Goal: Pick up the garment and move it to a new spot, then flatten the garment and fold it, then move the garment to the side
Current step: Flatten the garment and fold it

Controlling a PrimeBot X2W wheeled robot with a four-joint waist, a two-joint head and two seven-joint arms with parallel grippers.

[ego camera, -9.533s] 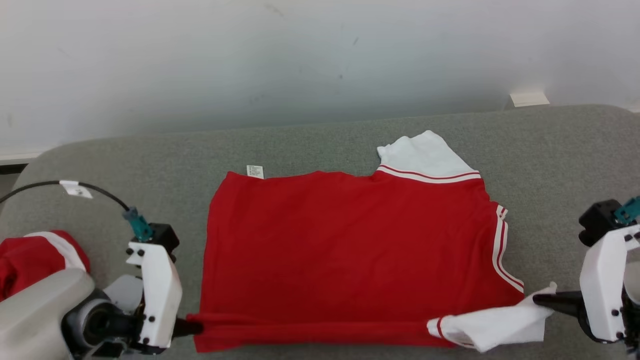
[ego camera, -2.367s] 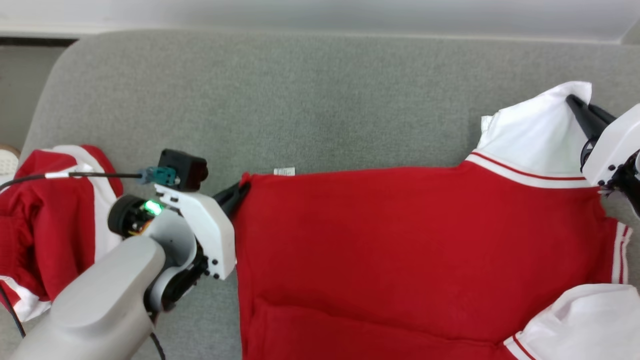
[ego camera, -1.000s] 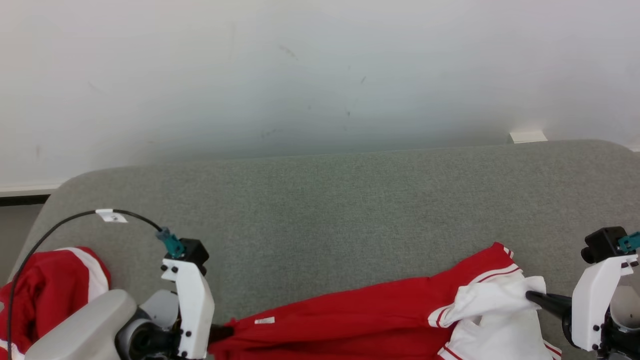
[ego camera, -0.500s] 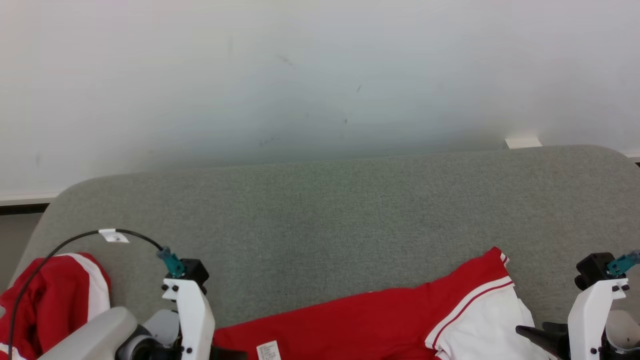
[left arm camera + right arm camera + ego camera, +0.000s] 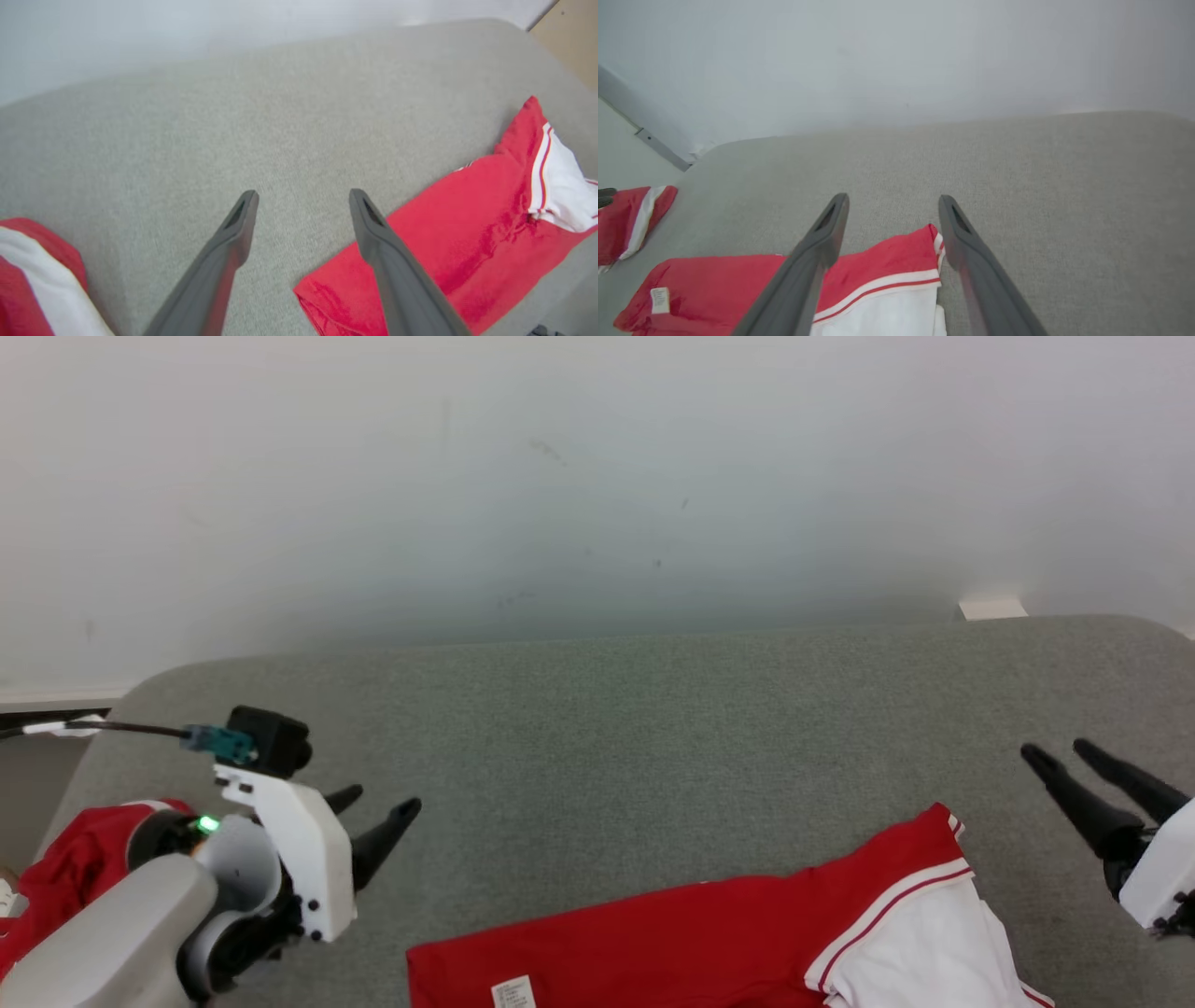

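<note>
Grey fabric table (image 5: 653, 728), plain white wall (image 5: 560, 476) behind, soft even light

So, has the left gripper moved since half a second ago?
Yes: the left gripper came off the red garment's corner, toward the grey cushion's far edge.

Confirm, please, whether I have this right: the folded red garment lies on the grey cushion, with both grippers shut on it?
No: the head view shows the left gripper and right gripper open, clear of the garment, which does lie on the cushion.
</note>
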